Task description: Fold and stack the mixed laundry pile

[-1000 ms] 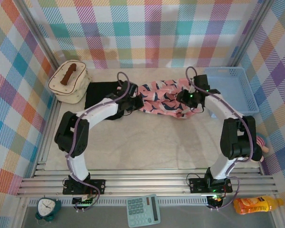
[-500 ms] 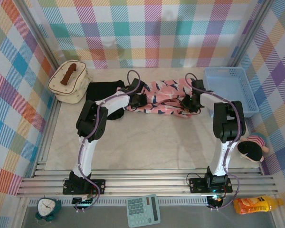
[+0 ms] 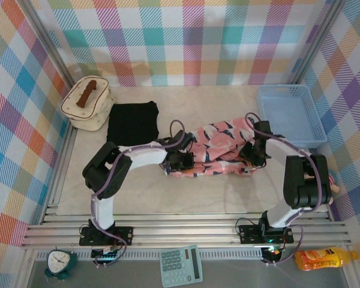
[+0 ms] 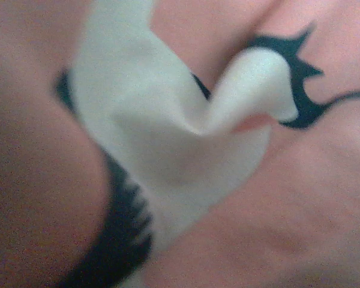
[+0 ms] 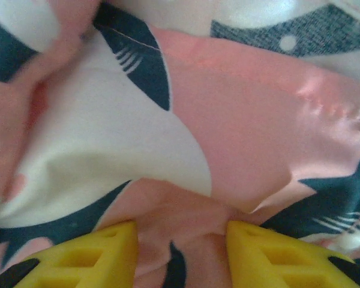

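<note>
Pink garment [image 3: 219, 150] crumpled at the middle of the table [image 3: 198, 198], a hand at each end.
Top view: black shirt [image 3: 132, 122] lies flat at the garment's 10 o'clock; left hand [image 3: 179, 161] on its 8 o'clock edge, right hand [image 3: 252, 153] at 3 o'clock. Left wrist: blurred pink, white and navy cloth close up; that hand's state cannot be told. Right wrist: yellow fingers [image 5: 84, 255] spread, a pink fold between them.

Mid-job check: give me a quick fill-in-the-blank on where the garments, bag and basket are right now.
1. Next to the cream bag lies the folded ____ shirt.
2. The left pincer and right pincer both rest on the ____ garment.
3. The light-blue basket stands to the ____ of that garment.
Missing words: black; pink; right.
</note>
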Available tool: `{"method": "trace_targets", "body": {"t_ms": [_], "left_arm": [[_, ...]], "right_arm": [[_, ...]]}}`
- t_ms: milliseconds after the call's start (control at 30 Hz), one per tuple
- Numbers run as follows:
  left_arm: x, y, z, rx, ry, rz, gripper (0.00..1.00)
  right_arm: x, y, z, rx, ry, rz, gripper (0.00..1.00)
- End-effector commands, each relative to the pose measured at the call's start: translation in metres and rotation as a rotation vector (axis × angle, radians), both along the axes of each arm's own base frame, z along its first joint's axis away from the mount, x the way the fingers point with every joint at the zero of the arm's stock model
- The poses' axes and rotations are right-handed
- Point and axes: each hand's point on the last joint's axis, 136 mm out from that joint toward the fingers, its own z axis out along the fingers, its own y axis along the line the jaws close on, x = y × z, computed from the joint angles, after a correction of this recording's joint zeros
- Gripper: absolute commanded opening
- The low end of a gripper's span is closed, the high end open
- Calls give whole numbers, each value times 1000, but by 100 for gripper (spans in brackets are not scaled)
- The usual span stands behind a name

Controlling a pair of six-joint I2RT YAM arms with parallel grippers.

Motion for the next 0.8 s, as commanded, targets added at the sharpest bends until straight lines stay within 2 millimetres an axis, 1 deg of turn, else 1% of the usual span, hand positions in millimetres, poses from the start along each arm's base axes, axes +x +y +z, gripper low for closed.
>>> {"method": "trace_targets", "body": {"t_ms": [0, 33, 67, 100, 133, 167, 200, 233, 267, 300, 367, 467, 533, 600, 633, 667, 733, 767], "left_arm": [[-23, 13, 38, 9, 15, 34, 34], [-19, 20, 48, 25, -18, 52, 50], [-14, 29, 58, 53, -58, 65, 60], [-6, 38, 70, 80, -109, 79, 66], [1, 47, 78, 111, -148, 96, 70], [8, 55, 87, 132, -187, 114, 72], [14, 63, 94, 144, -219, 131, 75], [20, 70, 99, 151, -243, 151, 77], [25, 78, 101, 156, -260, 173, 77], [30, 85, 101, 159, -271, 192, 80], [36, 102, 95, 186, -271, 225, 81], [45, 122, 82, 227, -267, 258, 81], [51, 128, 74, 223, -260, 278, 81], [60, 132, 69, 217, -259, 305, 81], [64, 133, 68, 218, -263, 313, 81], [69, 134, 68, 216, -269, 326, 81], [77, 135, 67, 213, -283, 342, 78], [81, 135, 66, 212, -286, 348, 73]], "right_arm": [[-13, -5, 31, -33, -49, 30, 50], [-12, -5, 40, -32, -77, 30, 55], [-9, -3, 54, -24, -124, 27, 60], [-4, -2, 67, -11, -168, 25, 65], [0, 1, 77, 5, -202, 27, 67], [4, 5, 87, 26, -231, 29, 68], [8, 9, 92, 54, -249, 34, 70], [12, 13, 96, 78, -258, 35, 71], [15, 18, 96, 109, -257, 34, 73], [17, 23, 94, 141, -251, 32, 74], [21, 32, 84, 201, -238, 18, 74], [31, 43, 68, 293, -238, -22, 74], [40, 52, 61, 353, -235, -30, 73], [50, 56, 56, 379, -239, -46, 71], [54, 55, 54, 375, -240, -58, 70], [59, 51, 53, 357, -250, -68, 65], [64, 42, 49, 301, -256, -97, 50], [66, 38, 49, 276, -264, -97, 40]]}}
